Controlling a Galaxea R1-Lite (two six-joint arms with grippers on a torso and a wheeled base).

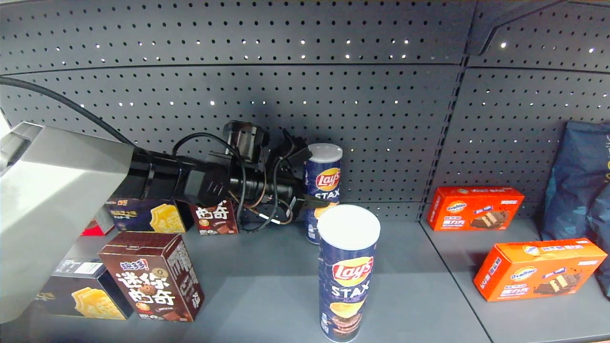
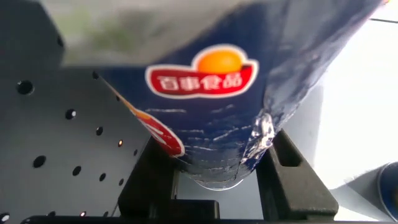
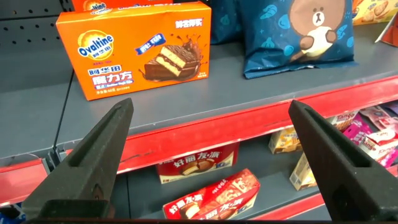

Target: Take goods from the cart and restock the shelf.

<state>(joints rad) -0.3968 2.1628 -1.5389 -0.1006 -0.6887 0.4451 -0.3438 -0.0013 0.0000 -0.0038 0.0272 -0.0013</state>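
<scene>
one chip can (image 1: 348, 276) stands on the shelf (image 1: 267, 286) front, seemingly stocked. the left gripper (image 1: 314, 190) has its jaws clamped on a second can (image 1: 326, 178), upright at the back, not yet released. the right gripper (image 3: 210, 106) has its jaws apart, empty.

A tall dark-blue chip can (image 1: 326, 183) with a white lid stands upright at the back of the grey shelf (image 1: 267, 271), gripped around its middle by the left claw (image 1: 309, 180). A matching second can (image 1: 347, 274) stands upright just in front of the claw, not touching it.
</scene>
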